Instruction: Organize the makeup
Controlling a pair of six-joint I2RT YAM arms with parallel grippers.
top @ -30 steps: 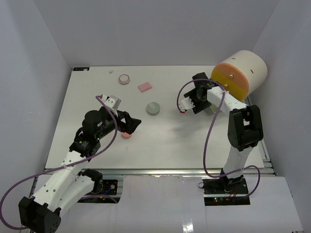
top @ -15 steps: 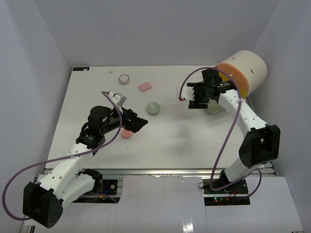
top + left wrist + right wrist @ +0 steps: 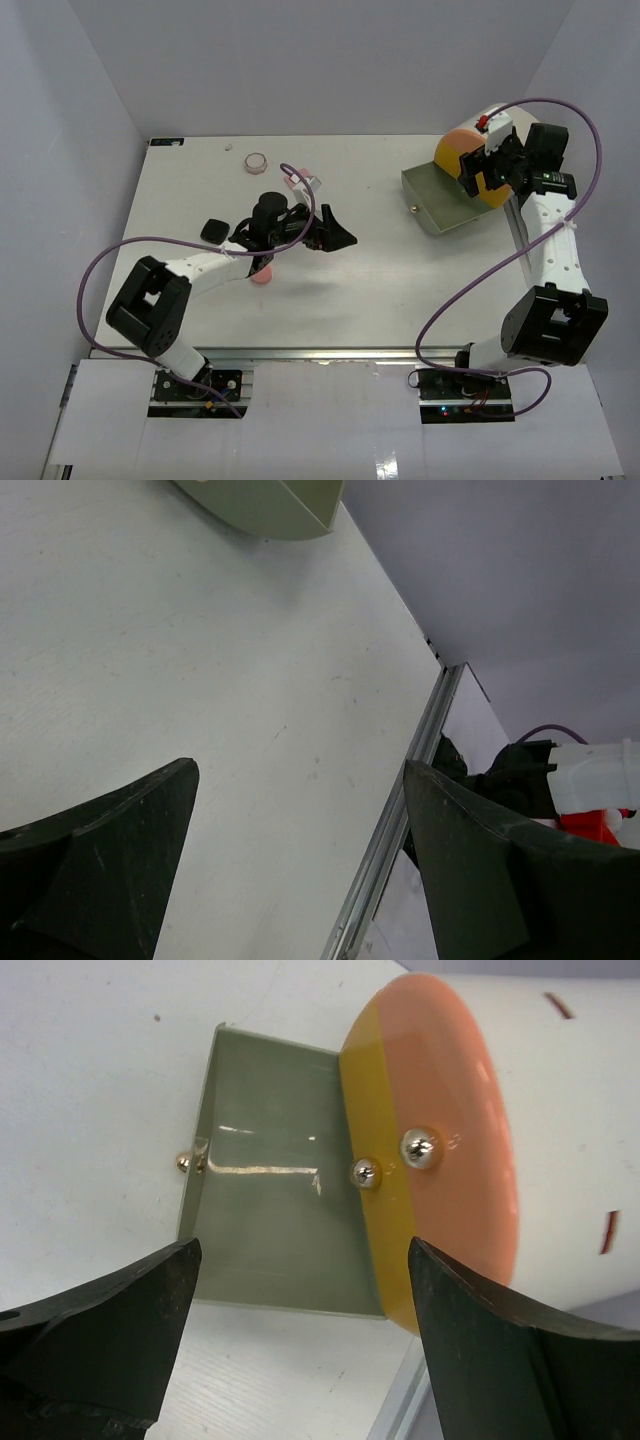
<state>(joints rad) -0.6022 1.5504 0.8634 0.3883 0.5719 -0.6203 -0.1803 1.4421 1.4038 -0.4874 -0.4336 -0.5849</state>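
The makeup lies on the left half of the table: a pink disc (image 3: 260, 277), a black compact (image 3: 213, 231) and a small round jar (image 3: 257, 160) at the back. My left arm reaches across the middle, and its gripper (image 3: 340, 232) (image 3: 300, 772) is open over bare table with nothing in it. The arm hides whatever lies beneath it. My right gripper (image 3: 483, 172) (image 3: 300, 1340) is open and hovers above the orange front (image 3: 440, 1140) of the cream case. It holds nothing.
The cream drum-shaped case (image 3: 515, 135) stands at the back right. Its grey-green drawer (image 3: 450, 200) (image 3: 270, 1220) is pulled out onto the table, with a small metal knob (image 3: 185, 1162) on its front. A corner of that drawer (image 3: 265, 505) shows in the left wrist view.
My left arm swung right across the table, uncovering the black compact. My right gripper opened wider and went back and up to the case front. The drawer now shows in full; the grey-green compact no longer shows.
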